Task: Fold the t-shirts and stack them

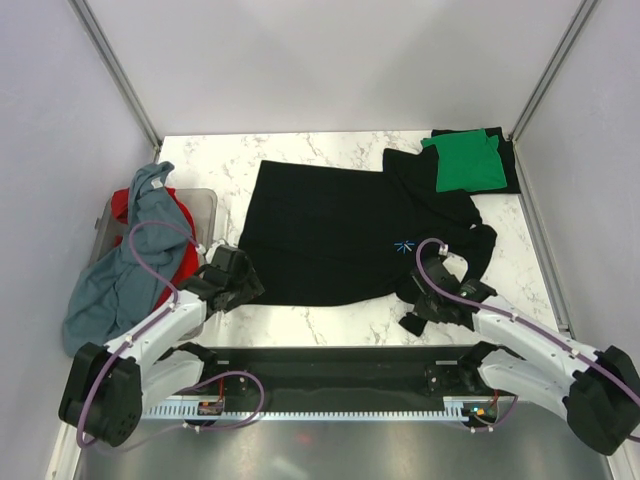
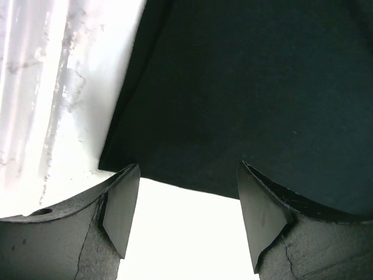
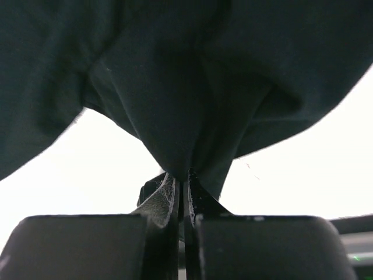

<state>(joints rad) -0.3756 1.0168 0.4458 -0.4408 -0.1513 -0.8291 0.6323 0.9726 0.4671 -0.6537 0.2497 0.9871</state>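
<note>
A black t-shirt (image 1: pixel 330 235) lies spread on the marble table, its right side bunched. My left gripper (image 1: pixel 243 283) is open at the shirt's near left corner; in the left wrist view (image 2: pixel 183 192) its jaws straddle the hem (image 2: pixel 192 181) with bare table between them. My right gripper (image 1: pixel 428 300) is shut on a pinch of the black shirt's near right edge (image 3: pixel 183 151). A folded green t-shirt (image 1: pixel 465 162) lies on a folded black one (image 1: pixel 505 160) at the back right. Grey-blue (image 1: pixel 120 265) and red (image 1: pixel 180 250) t-shirts hang out of the bin.
A translucent grey plastic bin (image 1: pixel 200 210) stands at the left edge of the table. Grey walls close in the left, back and right. A black rail (image 1: pixel 330 375) runs along the near edge between the arm bases.
</note>
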